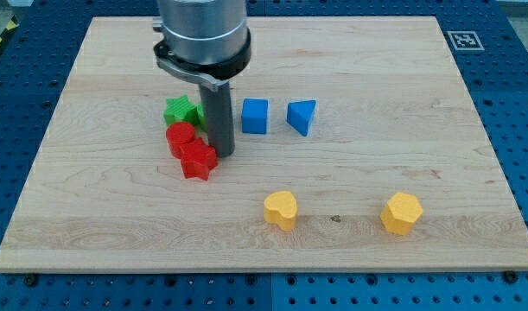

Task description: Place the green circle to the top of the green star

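Observation:
My tip [221,155] rests on the wooden board [376,78], touching the right side of the red star [197,161]. The green star [179,111] lies just up and left of the rod. A small strip of green [200,115] shows between the green star and the rod. It looks like part of a second green block, mostly hidden behind the rod, and its shape cannot be made out.
A red circle [181,136] sits between the green star and the red star. A blue cube [255,116] and a blue triangle [302,117] lie right of the rod. A yellow heart [280,209] and a yellow hexagon [402,212] lie near the view's bottom.

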